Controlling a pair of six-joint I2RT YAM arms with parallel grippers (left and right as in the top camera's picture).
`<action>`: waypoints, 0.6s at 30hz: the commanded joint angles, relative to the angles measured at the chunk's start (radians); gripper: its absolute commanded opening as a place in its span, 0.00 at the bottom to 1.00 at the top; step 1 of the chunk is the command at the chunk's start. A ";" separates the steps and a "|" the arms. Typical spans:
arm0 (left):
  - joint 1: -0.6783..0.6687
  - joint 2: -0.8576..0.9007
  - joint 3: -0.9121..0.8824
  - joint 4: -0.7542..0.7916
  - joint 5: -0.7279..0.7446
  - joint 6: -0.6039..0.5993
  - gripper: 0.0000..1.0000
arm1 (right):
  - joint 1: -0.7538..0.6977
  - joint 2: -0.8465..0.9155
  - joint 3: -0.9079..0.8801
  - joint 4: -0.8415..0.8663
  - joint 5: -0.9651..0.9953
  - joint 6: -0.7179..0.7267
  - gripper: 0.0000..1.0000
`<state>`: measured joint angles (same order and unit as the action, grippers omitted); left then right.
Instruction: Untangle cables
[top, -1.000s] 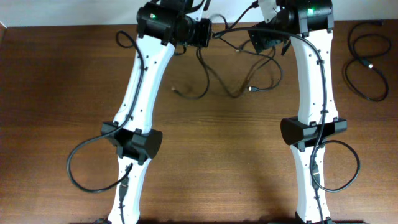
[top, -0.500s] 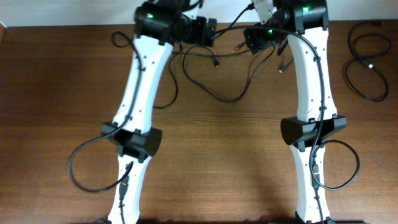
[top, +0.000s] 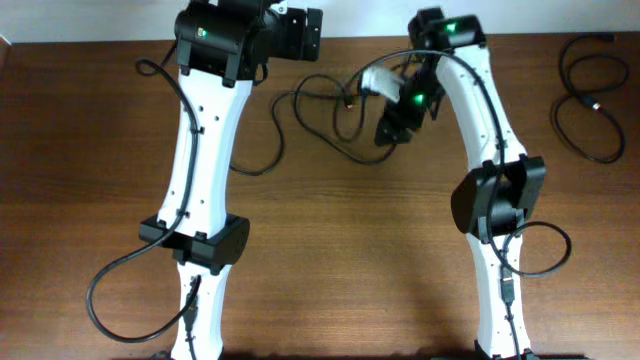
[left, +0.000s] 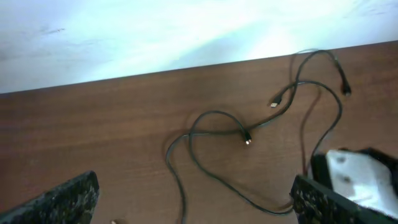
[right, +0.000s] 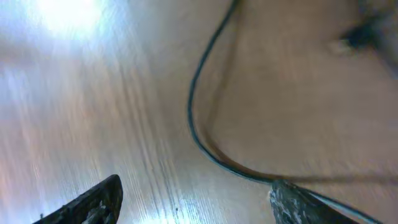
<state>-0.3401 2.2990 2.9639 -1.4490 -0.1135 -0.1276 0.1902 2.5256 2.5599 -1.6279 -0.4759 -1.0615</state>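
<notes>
Cables lie on the far half of the table, between the two arms. They form loose crossing loops with small plug tips showing, and one long strand trails off to the left.

Left gripper sits high at the far left with its fingers spread wide and nothing between them. My guess is it stands clear so the strands can fall slack.

Right gripper is low over the right side of the tangle, jaws apart. A cord runs past its right-hand finger. The view is blurred, but it doesn't look clamped — probably lining up on one strand.

The far edge of the table is close behind the loops, so there is little margin that way. The near middle is bare wood — the best room to draw a cord out.

A loose coil rests well apart at the far right.
</notes>
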 joint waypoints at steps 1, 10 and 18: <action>0.003 -0.002 0.006 -0.011 -0.075 0.017 0.99 | -0.001 -0.015 -0.188 0.087 -0.027 -0.188 0.74; 0.003 -0.002 0.006 -0.016 -0.075 0.016 0.99 | 0.012 -0.015 -0.499 0.297 -0.042 -0.187 0.68; 0.003 -0.002 0.005 -0.020 -0.076 0.016 0.99 | 0.012 -0.015 -0.509 0.341 -0.101 -0.135 0.04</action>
<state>-0.3401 2.2990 2.9639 -1.4673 -0.1738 -0.1238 0.1944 2.5031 2.0621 -1.3067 -0.5457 -1.2381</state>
